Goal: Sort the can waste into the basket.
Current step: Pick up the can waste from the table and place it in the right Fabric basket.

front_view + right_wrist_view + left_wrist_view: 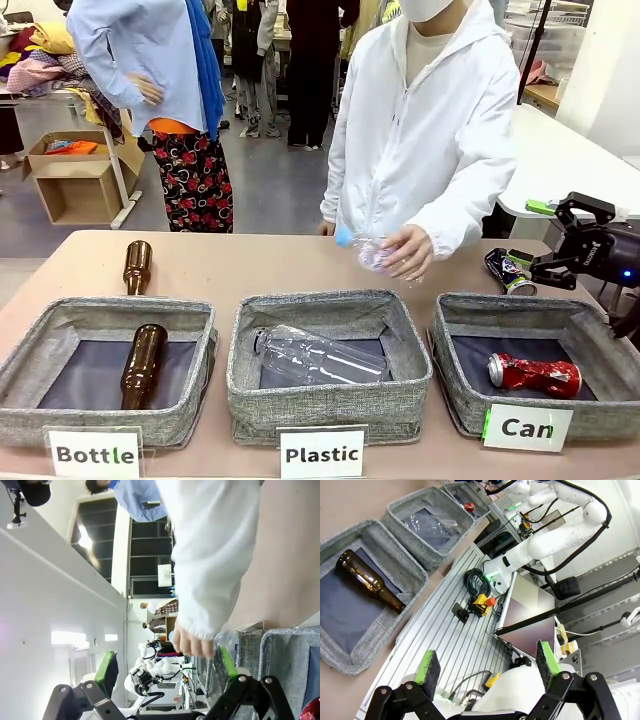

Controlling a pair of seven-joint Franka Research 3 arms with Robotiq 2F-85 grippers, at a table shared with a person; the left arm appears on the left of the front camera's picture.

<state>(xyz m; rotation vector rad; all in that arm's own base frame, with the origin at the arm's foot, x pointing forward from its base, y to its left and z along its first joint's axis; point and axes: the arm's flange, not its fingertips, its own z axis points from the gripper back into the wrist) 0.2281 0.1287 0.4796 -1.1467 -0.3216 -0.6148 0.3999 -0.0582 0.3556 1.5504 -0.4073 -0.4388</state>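
The grey basket (pixel 460 360) with the "Can" card stands at the front right, and a dented red can (pixel 535 374) lies inside it. A black printed can (pixel 508 270) lies on the table just behind that basket. My right gripper (pixel 530 235) hovers open at the table's right edge, fingers pointing left, just right of and above the black can and apart from it. In the right wrist view the right gripper (pixel 167 667) holds nothing, and the red can (pixel 312 712) peeks in at the bottom right. My left gripper (pixel 487 667) is open over the robot's base, away from the table.
A person's hand (pixel 408 250) holds a clear plastic bottle (pixel 368 250) above the table behind the "Plastic" basket (pixel 330 400), which holds another clear bottle. The "Bottle" basket (pixel 60 350) contains a brown bottle (pixel 142 365); a second brown bottle (pixel 137 266) lies behind it.
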